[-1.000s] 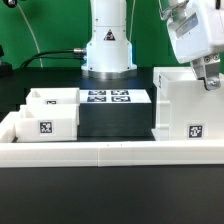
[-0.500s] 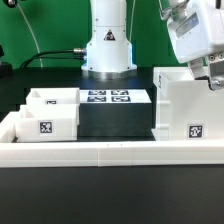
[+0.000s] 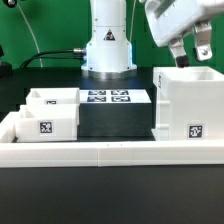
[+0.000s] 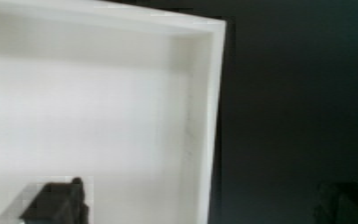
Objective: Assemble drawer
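Note:
The large white hollow box (image 3: 188,108) stands at the exterior view's right, with a square tag on its front. Two smaller white trays (image 3: 45,118) sit one behind the other at the exterior view's left, and the nearer one carries a tag. My gripper (image 3: 190,52) hangs open and empty above the box's top rim, clear of it. In the wrist view the box's wall and rim (image 4: 201,120) run between my fingertips (image 4: 55,200). One is over the white inside and the other over the dark outside. My gripper (image 4: 201,203) touches nothing.
The marker board (image 3: 106,97) lies flat on the black table between the trays and the box. A low white wall (image 3: 110,152) borders the table's front. The robot's white base (image 3: 108,45) stands behind the marker board.
My gripper has risen from the box's rim at the exterior view's right. It has moved up and toward the exterior view's left, and it now tilts above the box.

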Robot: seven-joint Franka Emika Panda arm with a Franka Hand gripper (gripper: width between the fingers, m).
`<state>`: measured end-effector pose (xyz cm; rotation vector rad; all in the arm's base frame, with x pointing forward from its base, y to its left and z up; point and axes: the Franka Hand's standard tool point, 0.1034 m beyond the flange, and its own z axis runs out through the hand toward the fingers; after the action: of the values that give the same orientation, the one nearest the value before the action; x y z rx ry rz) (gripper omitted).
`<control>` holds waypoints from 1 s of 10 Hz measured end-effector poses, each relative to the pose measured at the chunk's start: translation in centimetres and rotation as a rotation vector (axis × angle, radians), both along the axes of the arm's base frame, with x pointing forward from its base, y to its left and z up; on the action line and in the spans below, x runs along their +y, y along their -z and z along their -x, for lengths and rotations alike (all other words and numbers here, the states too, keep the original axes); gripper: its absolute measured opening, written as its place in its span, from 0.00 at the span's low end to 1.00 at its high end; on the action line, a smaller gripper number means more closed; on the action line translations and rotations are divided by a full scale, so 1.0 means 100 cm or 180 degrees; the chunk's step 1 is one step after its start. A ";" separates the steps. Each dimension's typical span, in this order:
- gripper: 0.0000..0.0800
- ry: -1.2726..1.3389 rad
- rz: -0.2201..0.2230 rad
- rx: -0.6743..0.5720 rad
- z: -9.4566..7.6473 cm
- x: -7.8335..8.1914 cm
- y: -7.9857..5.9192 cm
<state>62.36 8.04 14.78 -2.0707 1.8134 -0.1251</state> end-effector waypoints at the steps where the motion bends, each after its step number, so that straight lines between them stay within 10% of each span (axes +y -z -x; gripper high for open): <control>1: 0.81 -0.0048 0.0019 0.0004 0.001 0.001 0.004; 6: 0.81 -0.2289 0.0697 -0.0113 0.021 -0.026 0.010; 10: 0.81 -0.3395 0.0911 -0.0307 0.028 -0.059 0.008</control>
<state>59.60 2.09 13.97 -2.8666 0.4715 -0.1823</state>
